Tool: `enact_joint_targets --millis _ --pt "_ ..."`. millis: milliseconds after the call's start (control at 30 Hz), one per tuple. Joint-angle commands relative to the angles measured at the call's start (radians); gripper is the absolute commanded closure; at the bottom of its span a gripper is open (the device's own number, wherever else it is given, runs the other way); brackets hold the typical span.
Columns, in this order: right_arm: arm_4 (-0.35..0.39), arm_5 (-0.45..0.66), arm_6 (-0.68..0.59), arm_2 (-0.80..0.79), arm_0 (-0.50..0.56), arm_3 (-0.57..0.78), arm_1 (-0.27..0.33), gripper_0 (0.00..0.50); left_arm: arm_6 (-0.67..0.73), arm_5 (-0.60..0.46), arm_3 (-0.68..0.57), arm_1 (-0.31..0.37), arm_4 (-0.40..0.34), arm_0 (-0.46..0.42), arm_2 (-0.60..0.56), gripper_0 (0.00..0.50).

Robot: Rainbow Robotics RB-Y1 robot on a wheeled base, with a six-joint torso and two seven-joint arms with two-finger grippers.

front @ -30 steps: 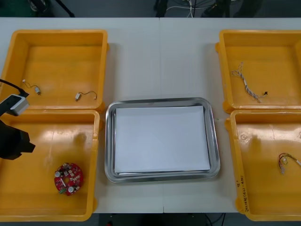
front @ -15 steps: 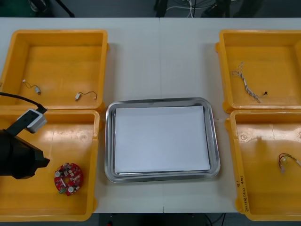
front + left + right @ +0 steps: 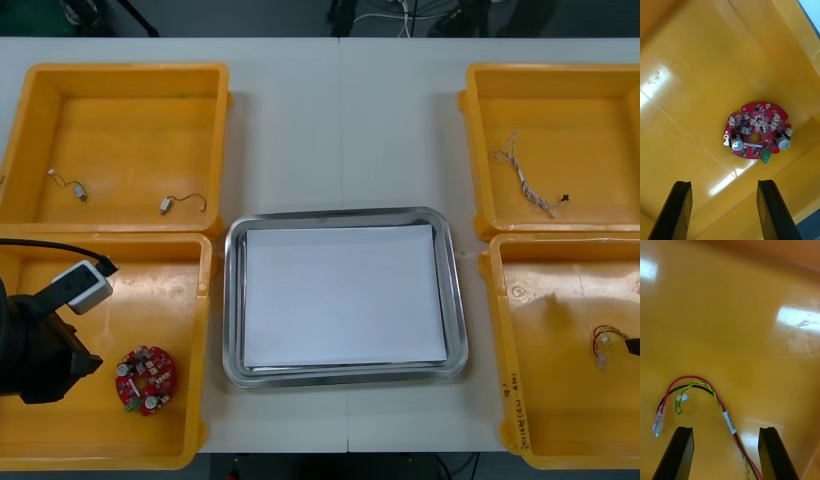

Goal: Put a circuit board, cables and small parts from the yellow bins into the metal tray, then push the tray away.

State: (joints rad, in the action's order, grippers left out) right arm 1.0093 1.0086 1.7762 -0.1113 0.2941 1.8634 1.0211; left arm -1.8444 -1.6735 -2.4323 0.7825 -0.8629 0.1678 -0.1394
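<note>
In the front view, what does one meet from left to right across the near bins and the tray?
Left gripper, round red circuit board, metal tray, red and yellow cable, right gripper.

The light table (image 3: 340, 130) carries two rectangular yellow plastic bins (image 3: 120, 68) at each side, with a shiny metal tray (image 3: 457, 300) between them.

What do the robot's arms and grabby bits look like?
The left arm is chunky and black, with a small light grey box on top and a thin black cable looping off it. The left tool and the right tool each have two flat black fingers with squared tips.
</note>
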Motion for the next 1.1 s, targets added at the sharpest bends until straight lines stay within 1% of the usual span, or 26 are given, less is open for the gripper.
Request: enact_joint_targets --millis 33,133,200,300,367,500,600,700,833,933,1100 --pt "0.0 -0.025 0.057 0.047 -0.019 -0.013 0.053 0.0 -0.062 0.032 -0.031 0.049 0.016 0.055 0.018 0.0" --pt "-0.003 -0.047 0.074 0.067 -0.019 -0.015 0.07 0.0 -0.069 0.055 -0.031 0.055 0.028 0.061 0.04 0.0" --pt "0.003 -0.07 0.12 0.076 -0.019 -0.021 0.085 0.0 -0.07 0.084 -0.03 0.063 0.039 0.07 0.061 0.0" --pt "0.011 -0.088 0.18 0.076 -0.023 -0.039 0.089 0.0 -0.07 0.107 -0.03 0.07 0.064 0.076 0.092 0.0" --pt "0.019 -0.093 0.227 0.076 -0.03 -0.053 0.089 0.0 -0.07 0.123 -0.03 0.073 0.099 0.078 0.118 0.0" --pt "0.034 -0.097 0.278 0.076 -0.042 -0.075 0.089 0.0 -0.07 0.133 -0.03 0.073 0.162 0.081 0.159 0.0" --pt "0.048 -0.097 0.281 0.082 -0.052 -0.079 0.093 0.0 -0.067 0.146 -0.027 0.078 0.18 0.087 0.182 0.0" --pt "0.06 -0.097 0.272 0.099 -0.064 -0.084 0.094 0.0 -0.064 0.186 -0.027 0.098 0.209 0.107 0.211 0.0" --pt "0.075 -0.097 0.275 0.127 -0.098 -0.112 0.094 0.0 -0.058 0.215 -0.024 0.109 0.214 0.128 0.231 0.0" --pt "0.088 -0.097 0.279 0.145 -0.119 -0.138 0.096 0.0 -0.055 0.218 -0.024 0.109 0.214 0.138 0.244 0.0" --pt "0.092 -0.097 0.285 0.148 -0.122 -0.142 0.103 0.0 -0.052 0.229 -0.022 0.109 0.22 0.153 0.261 0.0"
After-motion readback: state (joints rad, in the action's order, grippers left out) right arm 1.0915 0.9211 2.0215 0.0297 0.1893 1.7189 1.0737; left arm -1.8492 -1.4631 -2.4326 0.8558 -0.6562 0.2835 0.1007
